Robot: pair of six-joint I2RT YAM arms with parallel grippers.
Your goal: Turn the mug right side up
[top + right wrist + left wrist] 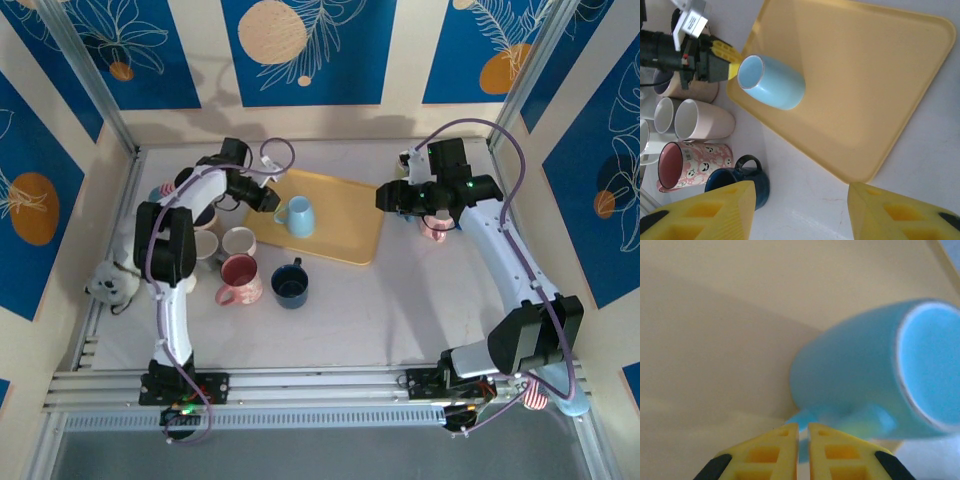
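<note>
Mug (296, 216) sits on the left part of the tray (340, 235), standing on end; from the right wrist the pale rim shows toward the left claw (268, 199).

Left claw at the tray's left edge; fingers nearly together in its own view, with a sliver of blue between them; reads as pinched on the handle (812, 416). Right claw (801, 186) is off the tray's right side, spread wide, holding nothing.

Handling (judgement): glazed ceramic; rigid, moderately heavy, slick, chips if dropped on the bench (400, 310). A handle pinch lets the mug swing about the fingers, so rotate slowly; a grip across the wall at the rim would be firmer. The smooth tray may let the base skate on set-down.

Writing: none legible on the mug or tray; the pink mug (700, 160) off the tray's near-left corner carries small printed faces; its sticker is too small to read.
</note>
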